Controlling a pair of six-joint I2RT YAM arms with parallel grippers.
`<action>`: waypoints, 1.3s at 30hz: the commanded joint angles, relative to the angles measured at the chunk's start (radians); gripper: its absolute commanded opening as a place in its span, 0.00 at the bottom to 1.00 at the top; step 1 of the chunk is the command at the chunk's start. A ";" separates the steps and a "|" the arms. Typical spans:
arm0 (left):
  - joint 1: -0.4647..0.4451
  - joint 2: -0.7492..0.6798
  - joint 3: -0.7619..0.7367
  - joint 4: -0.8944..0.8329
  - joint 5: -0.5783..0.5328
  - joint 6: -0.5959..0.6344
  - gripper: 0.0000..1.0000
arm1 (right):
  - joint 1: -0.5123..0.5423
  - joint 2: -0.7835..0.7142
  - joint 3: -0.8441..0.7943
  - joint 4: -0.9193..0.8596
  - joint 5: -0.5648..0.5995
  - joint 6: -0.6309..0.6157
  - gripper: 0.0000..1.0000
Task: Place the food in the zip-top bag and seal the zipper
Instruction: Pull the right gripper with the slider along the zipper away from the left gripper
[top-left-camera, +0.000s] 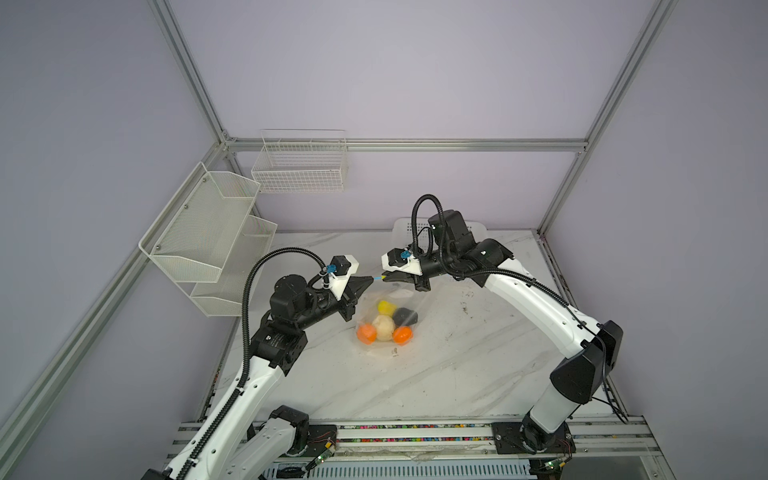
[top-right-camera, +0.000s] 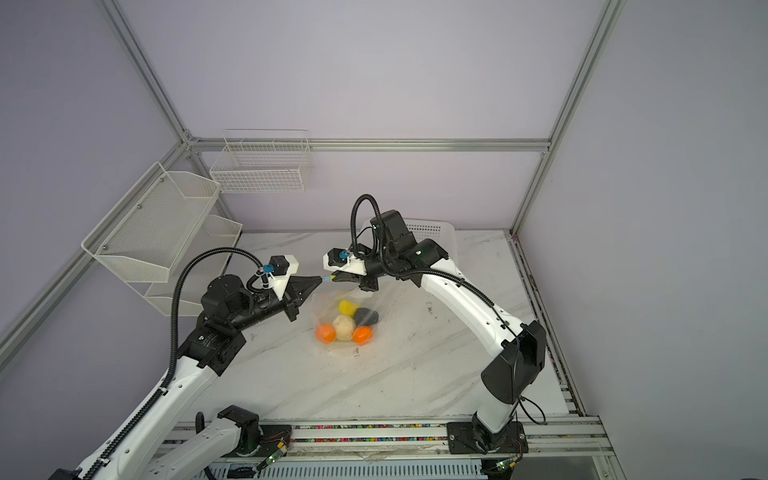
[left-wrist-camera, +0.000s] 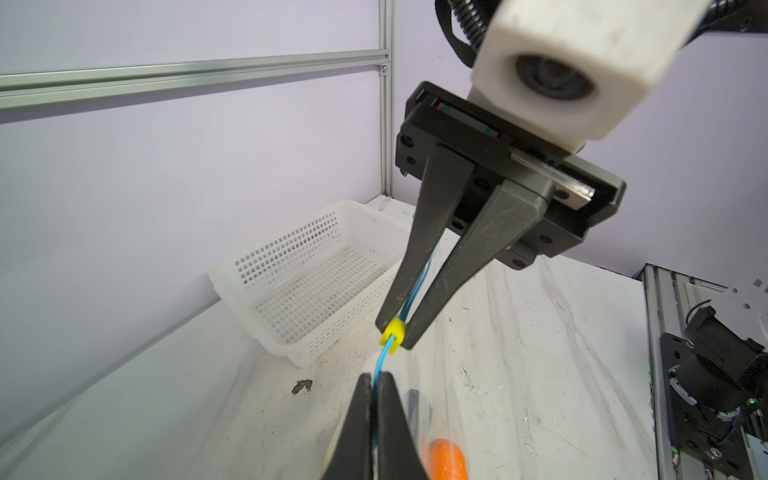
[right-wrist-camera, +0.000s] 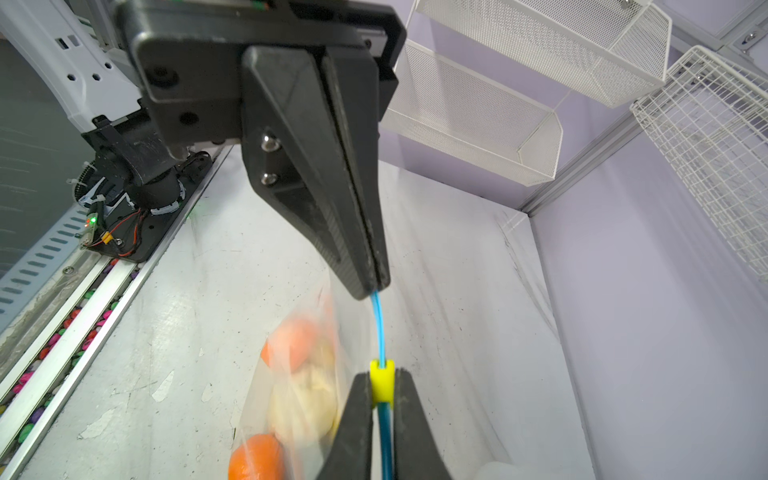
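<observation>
Clear crinkly plastic made up the zip-top bag (top-left-camera: 376, 350), which hung from its top edge over the middle of the desk (top-left-camera: 457, 365), its loaded bottom seemingly clear of the marbled surface. Five pieces of food showed through the film in both top views: two orange balls (top-left-camera: 365, 333), a cream lumpy ball (top-left-camera: 383, 327), a yellow round (top-left-camera: 385, 307) and a black lump (top-left-camera: 405, 316). Whether more lay beneath them could not be told. Along the raised edge ran the zipper (right-wrist-camera: 379, 328), a thin light-blue strip drawn taut between the two arms. The left pincer (left-wrist-camera: 375, 376) was fully closed on the strip, with nothing else in its grip. The right pincer (right-wrist-camera: 382, 376), jaws nearly together, clamped the small yellow slider (right-wrist-camera: 382, 386) near it, so only a short run of strip lay between the two tips.

The film would likely be light, limp and slippery, sagging under the fruit. The stiffer strip and the hard slider therefore looked the soundest places to take hold. Any pull should follow the strip's line, lest the thin edge slide out of the tips.

Beyond the bag, a white perforated basket (left-wrist-camera: 286, 249) stood by the back wall with no food showing in it, and wire shelves (top-left-camera: 208, 224) hung on the left wall
</observation>
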 joint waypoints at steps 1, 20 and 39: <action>-0.001 -0.054 0.018 0.027 -0.112 0.003 0.00 | -0.011 -0.013 0.022 -0.025 0.029 -0.001 0.06; 0.000 -0.121 -0.007 -0.058 -0.324 0.019 0.00 | -0.023 -0.020 0.028 -0.024 0.092 0.023 0.06; 0.017 -0.134 -0.032 -0.115 -0.555 0.040 0.00 | -0.076 -0.041 -0.005 -0.026 0.123 0.033 0.06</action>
